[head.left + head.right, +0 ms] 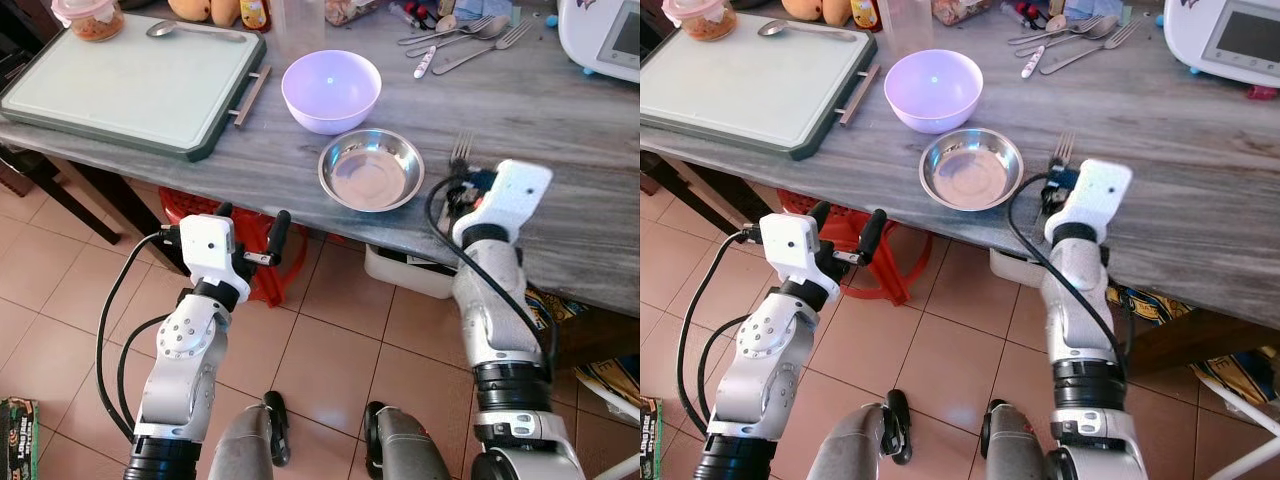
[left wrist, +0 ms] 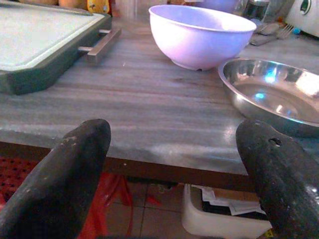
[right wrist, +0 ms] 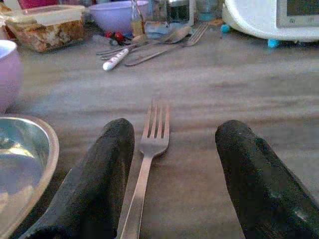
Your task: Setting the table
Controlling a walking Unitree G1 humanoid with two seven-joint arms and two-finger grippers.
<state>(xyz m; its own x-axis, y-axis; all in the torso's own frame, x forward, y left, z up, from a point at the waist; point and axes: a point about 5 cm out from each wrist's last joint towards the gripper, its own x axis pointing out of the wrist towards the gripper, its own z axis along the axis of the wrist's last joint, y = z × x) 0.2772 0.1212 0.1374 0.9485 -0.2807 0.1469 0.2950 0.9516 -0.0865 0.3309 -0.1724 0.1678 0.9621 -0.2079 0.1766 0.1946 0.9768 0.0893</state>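
A steel fork (image 3: 148, 149) lies on the grey wooden table (image 1: 560, 140), just right of a shallow steel bowl (image 1: 371, 168). My right gripper (image 3: 172, 164) hovers low over the fork's handle, open, its fingers (image 3: 99, 179) apart on either side of it. Behind the steel bowl stands a lilac bowl (image 1: 331, 90). My left gripper (image 1: 250, 232) is open in front of the table's front edge, slightly above tabletop height and facing both bowls (image 2: 202, 35).
A pale cutting board with a dark rim (image 1: 120, 85) holds a spoon (image 1: 165, 29) at the back left. Spare cutlery (image 1: 460, 40) and a white appliance (image 1: 605, 35) sit at the back right. Under the table are a red stool (image 1: 265, 275) and a white bin (image 1: 405, 272).
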